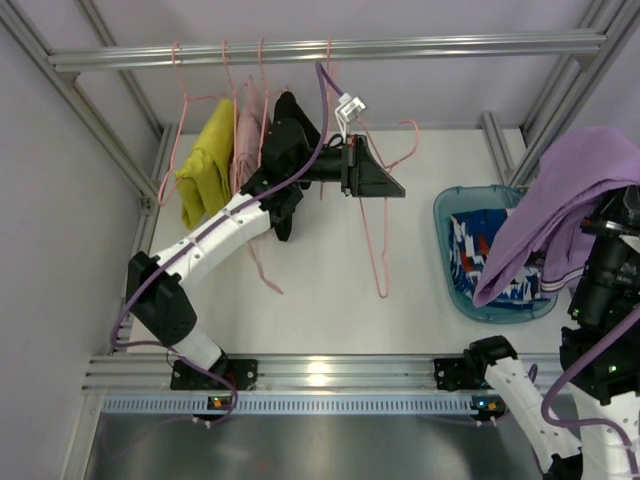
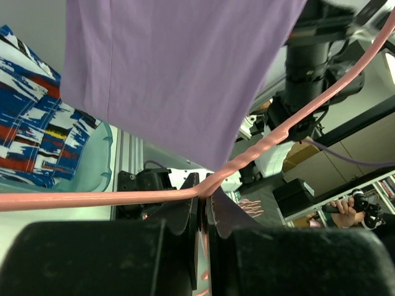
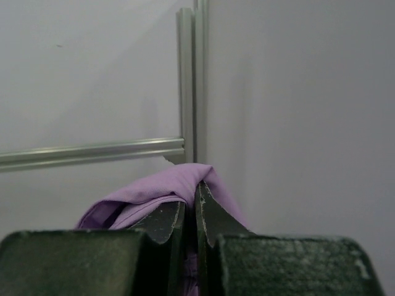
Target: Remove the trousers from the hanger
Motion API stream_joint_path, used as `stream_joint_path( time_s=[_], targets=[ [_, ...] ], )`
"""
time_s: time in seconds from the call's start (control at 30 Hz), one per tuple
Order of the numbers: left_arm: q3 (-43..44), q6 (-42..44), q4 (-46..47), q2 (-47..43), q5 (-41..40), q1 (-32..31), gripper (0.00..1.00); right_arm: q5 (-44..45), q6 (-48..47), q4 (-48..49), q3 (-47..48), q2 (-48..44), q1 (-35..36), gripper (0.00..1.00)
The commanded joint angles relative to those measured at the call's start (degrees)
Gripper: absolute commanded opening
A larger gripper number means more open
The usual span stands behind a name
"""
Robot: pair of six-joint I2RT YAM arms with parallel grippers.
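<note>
four pink hangers, five garments, one basket, two arms.

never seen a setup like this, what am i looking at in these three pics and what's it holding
These are two robot arms bolted to a table's near edge, each ending in a two-finger pincer. One picture looks down from above; the other two come from small cameras on each wrist. The left pincer is shut on a pink hanger, now bare, below a metal rail where other garments hang. The right pincer is shut on the purple trousers, lifted over a blue basket holding patterned cloth. So the trousers already look off the hanger.
</note>
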Motion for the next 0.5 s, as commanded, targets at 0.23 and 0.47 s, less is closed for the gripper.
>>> stream_joint_path(
  time_s=[0.23, 0.47],
  targets=[
    [4.77, 1.15, 2.89, 1.4, 0.43, -0.26, 0.0, 1.41, -1.02, -14.68, -8.0, -12.94, -12.05, 0.0],
    [5.38, 1.33, 2.89, 1.49, 0.69, -0.35, 0.0, -1.49, -3.57, -10.5, -22.85, -15.24, -12.41, 0.0]
  ],
)
